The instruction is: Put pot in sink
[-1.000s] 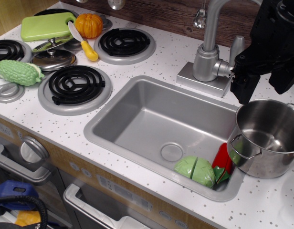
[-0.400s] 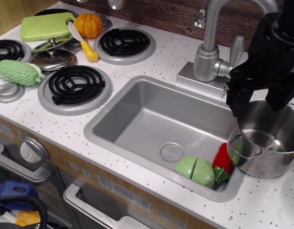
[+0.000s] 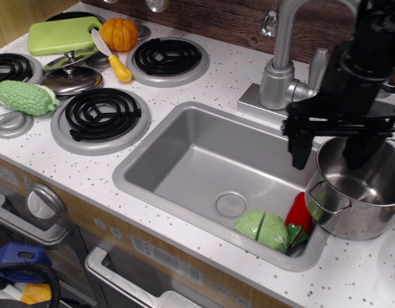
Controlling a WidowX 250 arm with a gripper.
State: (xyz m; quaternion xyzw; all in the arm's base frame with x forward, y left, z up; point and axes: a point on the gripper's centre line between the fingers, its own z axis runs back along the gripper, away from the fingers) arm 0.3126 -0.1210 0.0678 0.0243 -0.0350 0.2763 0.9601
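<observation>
The shiny steel pot (image 3: 361, 196) stands upright on the white counter at the right of the sink (image 3: 204, 160), its left side overhanging the basin's right edge. My black gripper (image 3: 329, 157) is open and hangs over the pot's left rim. One finger (image 3: 301, 149) is outside the pot over the basin. The other finger (image 3: 358, 151) is inside the pot. The fingers do not clamp the rim.
A green cabbage (image 3: 261, 229) and a red pepper (image 3: 300, 212) lie in the sink's front right corner, under the pot's handle. The faucet (image 3: 281, 70) stands behind the sink. Left are coil burners (image 3: 102, 113), a steel lid (image 3: 72, 78), a green vegetable (image 3: 24, 96) and a knife (image 3: 114, 61).
The gripper has moved left and down from behind the pot to its left rim and has turned, so one finger is now inside the pot. The pot has not moved.
</observation>
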